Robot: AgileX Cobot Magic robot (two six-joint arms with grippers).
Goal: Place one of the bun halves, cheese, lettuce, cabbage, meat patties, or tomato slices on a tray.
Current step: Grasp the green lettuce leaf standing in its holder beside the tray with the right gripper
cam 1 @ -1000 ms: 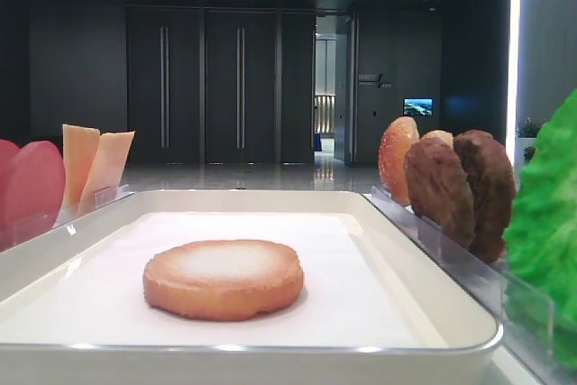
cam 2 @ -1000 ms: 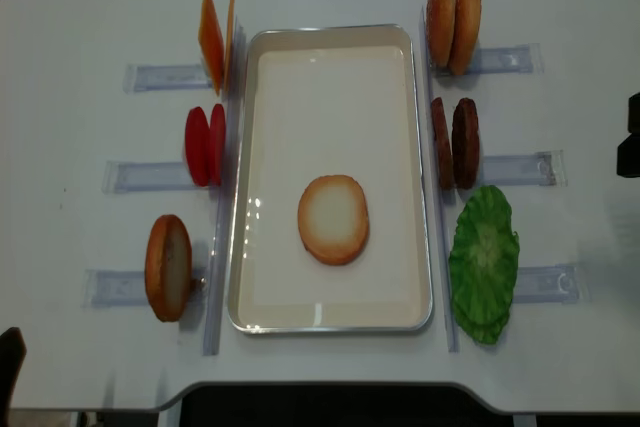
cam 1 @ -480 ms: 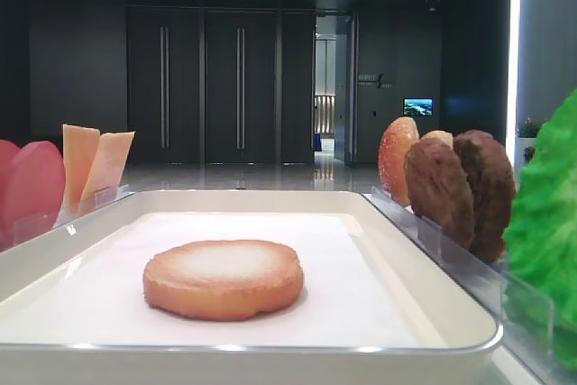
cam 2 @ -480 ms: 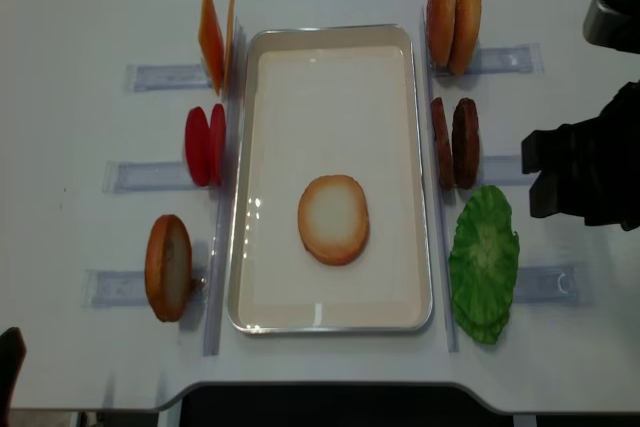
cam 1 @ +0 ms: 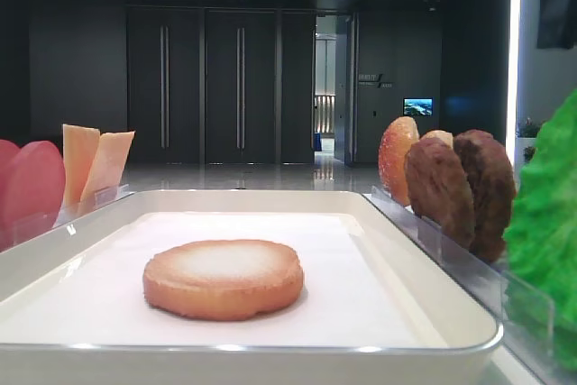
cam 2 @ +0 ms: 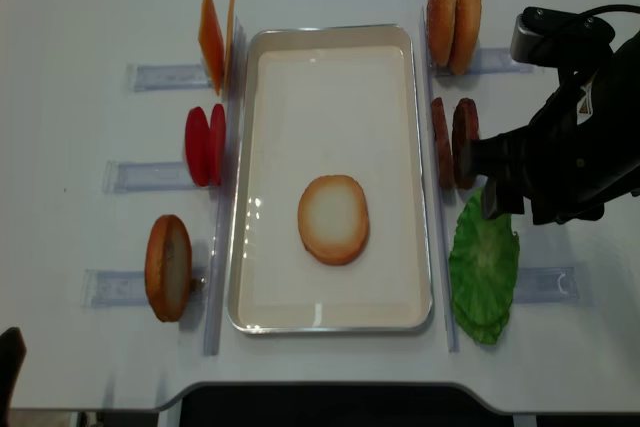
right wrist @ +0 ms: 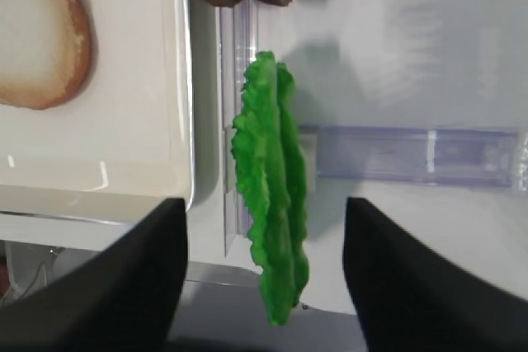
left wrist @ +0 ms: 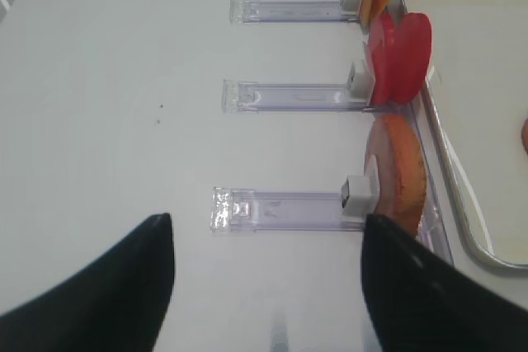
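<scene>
Above the lettuce (right wrist: 272, 195) (upright in its clear holder (right wrist: 412, 157), just beside the tray (cam 2: 425, 247)): right gripper (right wrist: 264, 278), fingers spread wide, empty, straddling the leaf. Advice: descend squarely, close gently on both faces, avoid the holder.

Colours around the white tray (cam 2: 245, 187)

A golden-brown bun half (cam 2: 333, 219) is showing its pale face inside the tray; bright green lettuce (cam 2: 484, 265) and dark brown patties (cam 2: 455, 143) are sitting to its right, red tomato slices (cam 2: 205, 145) and orange cheese (cam 2: 215, 37) to its left.
</scene>
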